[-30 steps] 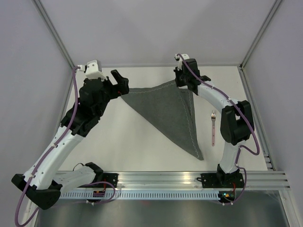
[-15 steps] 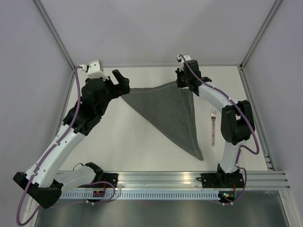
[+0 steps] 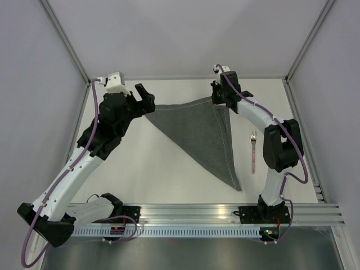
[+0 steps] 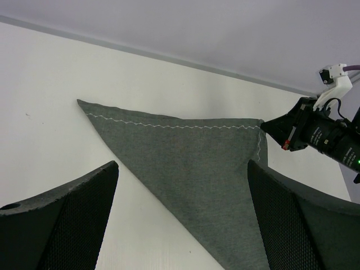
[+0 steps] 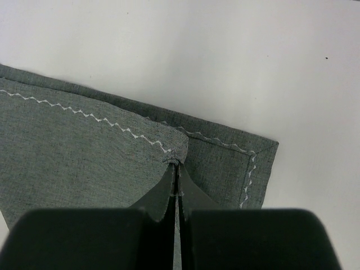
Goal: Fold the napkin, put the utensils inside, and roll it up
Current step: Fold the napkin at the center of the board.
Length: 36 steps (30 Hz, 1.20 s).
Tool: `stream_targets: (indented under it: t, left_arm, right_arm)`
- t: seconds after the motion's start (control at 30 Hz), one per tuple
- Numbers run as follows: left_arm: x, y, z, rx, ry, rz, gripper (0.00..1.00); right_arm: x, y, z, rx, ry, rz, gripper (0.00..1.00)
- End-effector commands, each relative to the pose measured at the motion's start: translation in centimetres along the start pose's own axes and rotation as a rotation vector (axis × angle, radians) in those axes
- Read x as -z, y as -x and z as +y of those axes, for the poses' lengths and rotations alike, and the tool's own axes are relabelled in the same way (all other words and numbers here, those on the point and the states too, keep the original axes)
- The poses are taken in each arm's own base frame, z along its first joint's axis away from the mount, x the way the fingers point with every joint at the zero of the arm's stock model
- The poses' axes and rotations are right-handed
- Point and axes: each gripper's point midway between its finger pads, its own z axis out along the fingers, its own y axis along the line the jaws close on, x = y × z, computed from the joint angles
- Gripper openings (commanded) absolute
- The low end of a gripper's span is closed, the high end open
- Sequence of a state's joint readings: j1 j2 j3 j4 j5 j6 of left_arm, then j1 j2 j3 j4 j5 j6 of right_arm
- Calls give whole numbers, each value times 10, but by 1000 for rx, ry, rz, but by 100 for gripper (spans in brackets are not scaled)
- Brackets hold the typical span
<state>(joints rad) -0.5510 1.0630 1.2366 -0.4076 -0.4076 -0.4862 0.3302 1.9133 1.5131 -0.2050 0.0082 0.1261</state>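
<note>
Grey triangular napkin (fork apart)

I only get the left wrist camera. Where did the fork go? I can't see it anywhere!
Observer: The fork lies on the table to the right of the napkin, not touching it. Its tines point away from the arm bases.
Operator: Is the other arm really pinching the napkin, or just poking it?
Observer: Pinching. The right gripper is shut on the corner of the top layer only. The layer underneath sticks out a little past that corner.
</note>
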Motion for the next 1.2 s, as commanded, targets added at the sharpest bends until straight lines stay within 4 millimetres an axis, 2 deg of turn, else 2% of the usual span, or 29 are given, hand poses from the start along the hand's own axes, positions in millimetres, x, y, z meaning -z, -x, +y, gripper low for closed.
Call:
stream_targets:
  t: [0.0, 0.5, 0.77, 1.17]
  left_arm:
    - [-4, 4, -7, 44, -29, -18, 100]
    - [-10, -2, -1, 52, -24, -5, 100]
    - [-14, -4, -1, 56, -29, 5, 100]
    - [-17, -8, 1, 57, -24, 16, 100]
  right_arm:
    - [9, 19, -8, -37, -37, -42, 1]
    - [12, 22, -15, -48, -64, -49, 1]
    - [13, 22, -25, -64, -81, -49, 0]
    - [7, 12, -37, -84, -97, -28, 0]
